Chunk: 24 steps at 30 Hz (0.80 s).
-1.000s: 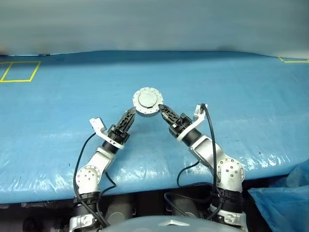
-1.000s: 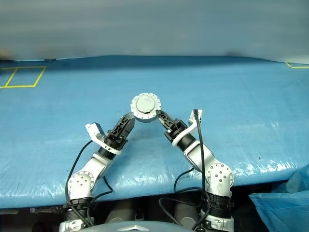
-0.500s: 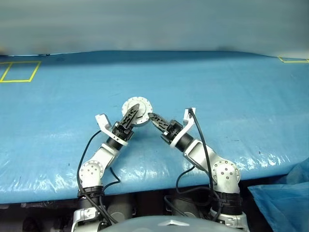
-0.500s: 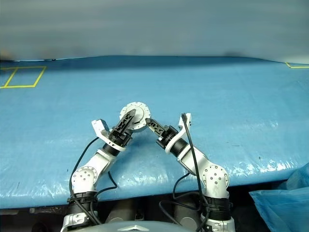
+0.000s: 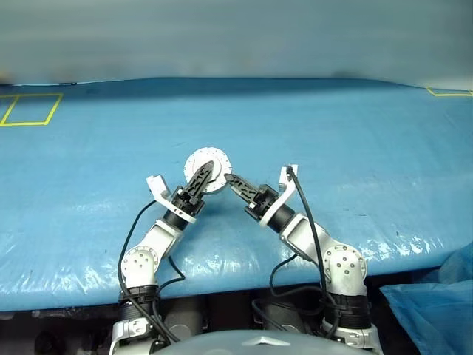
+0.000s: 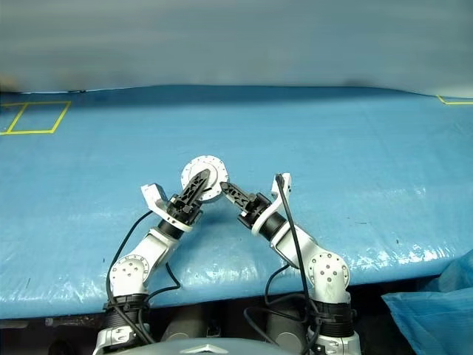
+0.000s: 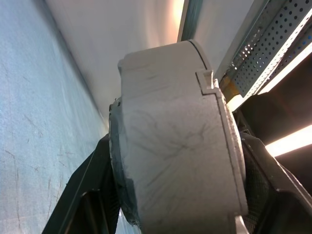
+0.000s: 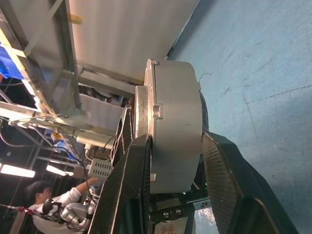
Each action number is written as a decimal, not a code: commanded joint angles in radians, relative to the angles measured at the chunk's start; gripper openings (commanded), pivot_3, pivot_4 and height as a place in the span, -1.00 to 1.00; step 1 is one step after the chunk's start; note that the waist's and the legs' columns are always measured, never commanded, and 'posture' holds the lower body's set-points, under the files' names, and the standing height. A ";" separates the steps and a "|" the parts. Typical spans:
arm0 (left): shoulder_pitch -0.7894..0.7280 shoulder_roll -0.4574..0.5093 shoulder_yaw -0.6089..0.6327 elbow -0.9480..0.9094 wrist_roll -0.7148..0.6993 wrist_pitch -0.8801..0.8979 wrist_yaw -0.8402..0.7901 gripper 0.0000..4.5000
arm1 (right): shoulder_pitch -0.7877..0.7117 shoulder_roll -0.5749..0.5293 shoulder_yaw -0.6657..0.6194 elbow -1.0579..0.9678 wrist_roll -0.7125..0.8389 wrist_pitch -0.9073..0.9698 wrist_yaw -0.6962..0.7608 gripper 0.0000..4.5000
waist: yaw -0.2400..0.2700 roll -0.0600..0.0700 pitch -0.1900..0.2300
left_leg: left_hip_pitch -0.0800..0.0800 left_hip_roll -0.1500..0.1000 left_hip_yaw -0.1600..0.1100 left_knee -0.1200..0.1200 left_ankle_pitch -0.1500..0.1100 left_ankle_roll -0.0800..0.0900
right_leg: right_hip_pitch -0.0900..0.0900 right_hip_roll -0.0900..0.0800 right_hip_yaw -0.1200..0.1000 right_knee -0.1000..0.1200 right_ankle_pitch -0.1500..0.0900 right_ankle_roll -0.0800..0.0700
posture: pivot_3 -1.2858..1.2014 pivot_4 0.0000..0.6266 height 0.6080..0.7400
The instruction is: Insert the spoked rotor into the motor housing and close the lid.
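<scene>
Both hands are gripping the motor housing (image 5: 208, 162) above the blue worktop (image 5: 369, 148): left hand (image 5: 205, 174) and right hand (image 5: 233, 180) clamping opposite edges.

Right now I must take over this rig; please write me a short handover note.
Left claw: closed on the motor housing, fingers across its face.
Right claw: clamped on the housing's rim, one finger on each side.
The housing is held flat between both claws, above the blue table.
Done: the lid looks seated on the housing; the rotor cannot be seen.
Left: check the lid's seating, then set the assembly down.
</scene>
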 commanded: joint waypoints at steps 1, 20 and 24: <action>0.002 -0.045 -0.008 -0.043 -0.022 -0.015 -0.012 0.17 | -0.011 0.010 0.000 -0.055 0.028 -0.017 0.023 -0.46 | 0.000 0.000 0.000 | 0.000 0.000 0.000 0.000 0.000 0.000 | 0.000 0.000 0.000 0.000 0.000 0.000 | 0.03 -0.52 1.00; -0.027 -0.050 0.025 0.007 0.041 -0.152 0.103 0.17 | -0.037 -0.013 -0.010 -0.048 -0.299 -0.191 0.022 0.70 | 0.001 0.000 0.000 | 0.000 0.000 0.001 0.001 0.000 0.000 | 0.000 0.001 0.001 0.000 0.000 0.000 | 0.03 -0.52 1.00; -0.045 -0.044 0.047 0.036 0.077 -0.204 0.130 0.17 | -0.046 -0.028 -0.009 -0.036 -0.400 -0.232 0.032 0.70 | 0.001 0.000 0.000 | 0.000 0.000 0.001 0.002 0.000 0.000 | 0.000 0.001 0.001 0.000 0.001 0.001 | 0.03 -0.52 1.00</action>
